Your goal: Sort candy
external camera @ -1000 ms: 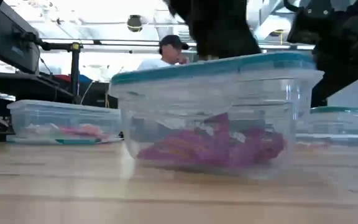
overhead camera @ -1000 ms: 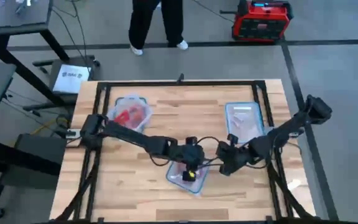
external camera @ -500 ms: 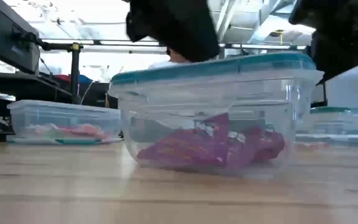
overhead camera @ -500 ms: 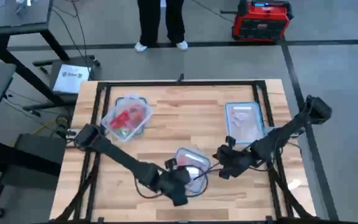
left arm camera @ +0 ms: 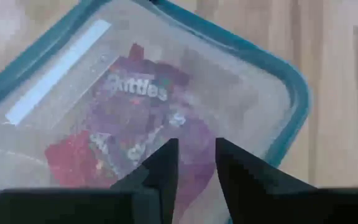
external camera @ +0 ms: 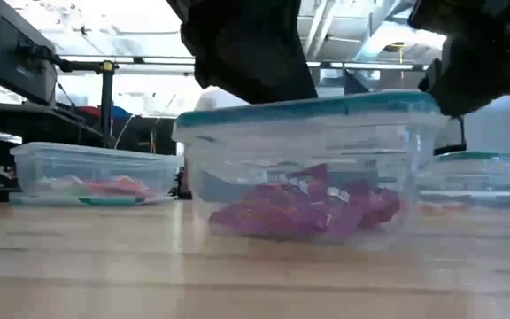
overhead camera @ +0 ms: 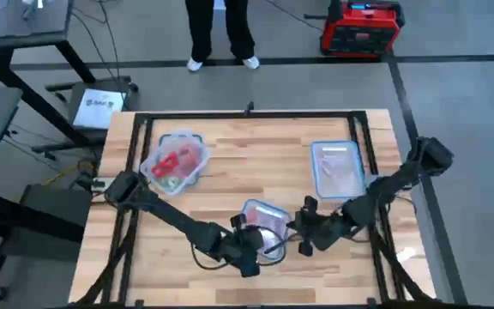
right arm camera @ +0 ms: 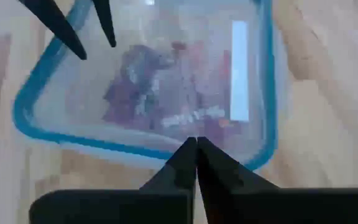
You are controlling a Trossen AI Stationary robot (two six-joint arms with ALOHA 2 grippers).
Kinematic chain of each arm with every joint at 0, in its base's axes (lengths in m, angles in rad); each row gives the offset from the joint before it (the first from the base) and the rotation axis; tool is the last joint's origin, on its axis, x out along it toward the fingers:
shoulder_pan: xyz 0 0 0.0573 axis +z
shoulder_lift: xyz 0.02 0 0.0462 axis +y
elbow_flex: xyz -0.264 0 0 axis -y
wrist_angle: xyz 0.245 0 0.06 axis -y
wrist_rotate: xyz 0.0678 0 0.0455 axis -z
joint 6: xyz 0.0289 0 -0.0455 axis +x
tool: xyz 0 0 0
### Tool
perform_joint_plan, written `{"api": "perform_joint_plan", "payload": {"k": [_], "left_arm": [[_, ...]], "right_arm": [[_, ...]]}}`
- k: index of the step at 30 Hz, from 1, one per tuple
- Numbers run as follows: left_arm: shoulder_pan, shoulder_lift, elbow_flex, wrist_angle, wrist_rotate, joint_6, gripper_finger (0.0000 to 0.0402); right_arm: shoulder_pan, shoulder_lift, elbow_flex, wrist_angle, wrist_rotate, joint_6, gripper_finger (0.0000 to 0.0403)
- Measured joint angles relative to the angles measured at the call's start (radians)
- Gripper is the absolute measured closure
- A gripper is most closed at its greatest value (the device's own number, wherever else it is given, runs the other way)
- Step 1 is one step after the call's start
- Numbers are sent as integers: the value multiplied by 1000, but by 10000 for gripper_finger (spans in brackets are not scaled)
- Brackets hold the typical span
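A clear rectangular plastic tub with a bluish rim (overhead camera: 264, 225) stands on the wooden table (overhead camera: 247, 146), near its front edge, between the two arms. Inside it lie the purple and magenta wrapped candy pieces (external camera: 304, 208), in a loose heap on the bottom. It seems this tub collects the purple sort, because a second clear tub (overhead camera: 176, 160) at the far left holds red and pink pieces, and a third tub (overhead camera: 336, 167) at the far right holds pale pink ones.

The left gripper (left arm camera: 194, 168) hangs just above the near tub, with its two dark fingers a little apart and nothing between them. The candy lies directly under the fingertips, lower in the tub, and not touching them. I judge that it is working at the tub's closed lid.

The right gripper (right arm camera: 196, 152) waits at the other side of the same tub, just outside the rim. Its fingers are pressed together and hold nothing; the candy is beyond them, behind the tub wall.
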Motion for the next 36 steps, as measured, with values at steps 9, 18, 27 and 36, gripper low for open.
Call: {"api": "perform_joint_plan", "payload": {"k": [9,18,27,36], "left_arm": [[23,-4,3,-80,-7,94,308],[57,0,38,-89,-47,151,309],[11,-48,-14,176,-251,175,309],[68,-47,-334,966,-208,217,309]], "right_arm": [[32,27,-4,162,-45,-16,403],[45,13,1,343,-45,-291,403],[30,-193,20,-94,208,-215,403],[-81,-263,-208,20,82,-65,403]]}}
